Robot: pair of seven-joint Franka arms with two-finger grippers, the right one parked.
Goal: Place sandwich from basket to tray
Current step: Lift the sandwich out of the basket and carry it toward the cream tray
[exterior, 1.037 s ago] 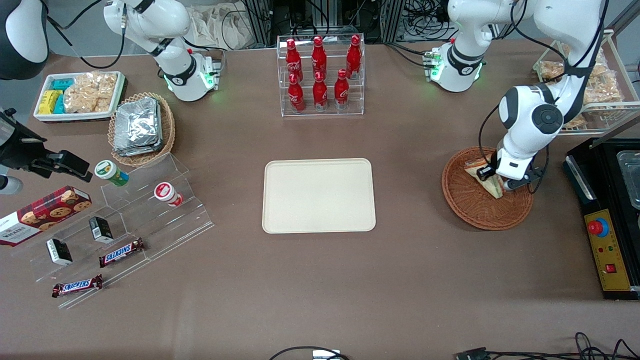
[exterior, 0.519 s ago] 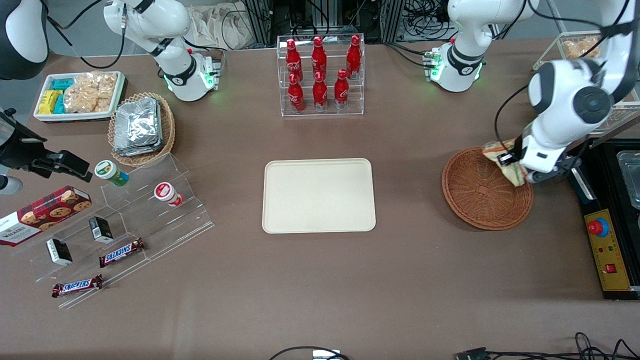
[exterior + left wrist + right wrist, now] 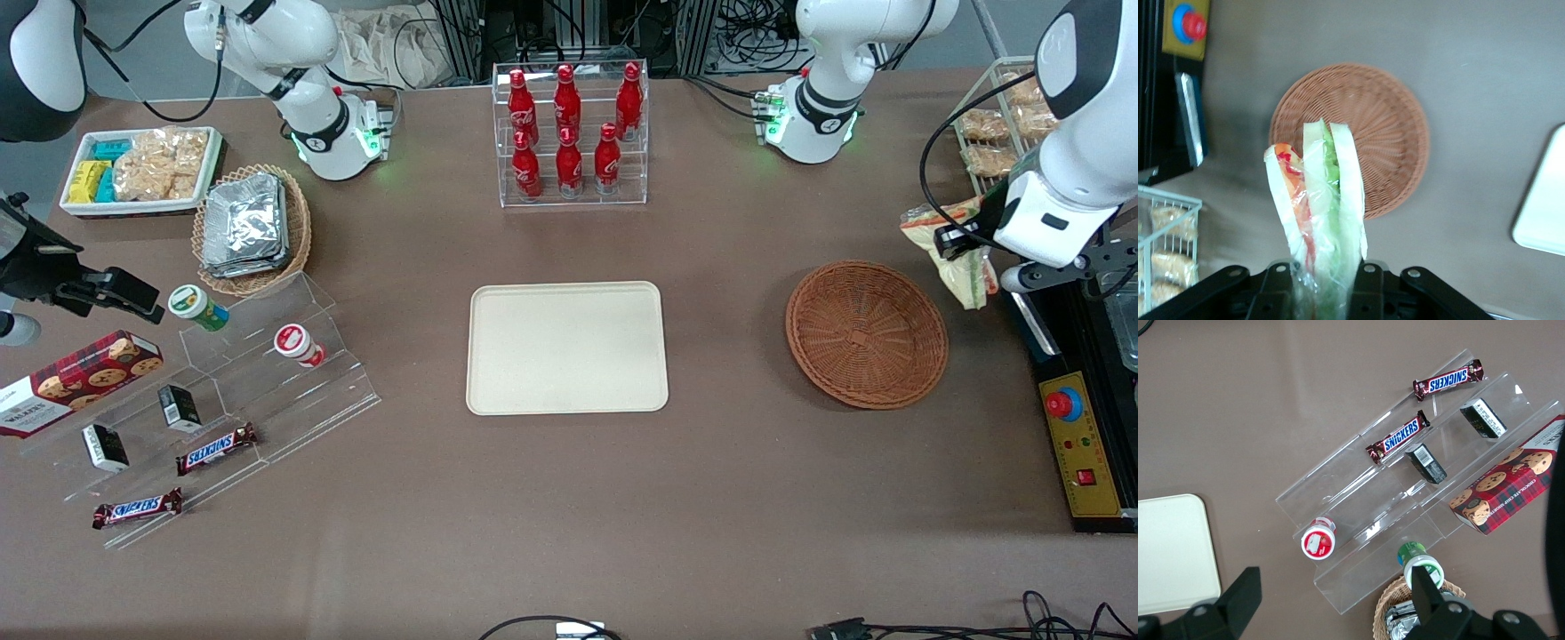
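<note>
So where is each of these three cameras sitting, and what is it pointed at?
Front view: high above the table's edge, looking down on both arms, the tray and the basket.
Left wrist view: on the working arm, looking down past its gripper, shut on the sandwich, lifted above the basket.
Right wrist view: on the parked arm, looking down at Snickers bars; its own fingers show.
Shared: all three show the tray.

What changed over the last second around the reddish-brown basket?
The gripper, shut on the sandwich, lifted it out of the basket and carried it up and farther from the tray, toward the working arm's end. Basket and tray stayed put; the basket now holds nothing.
</note>
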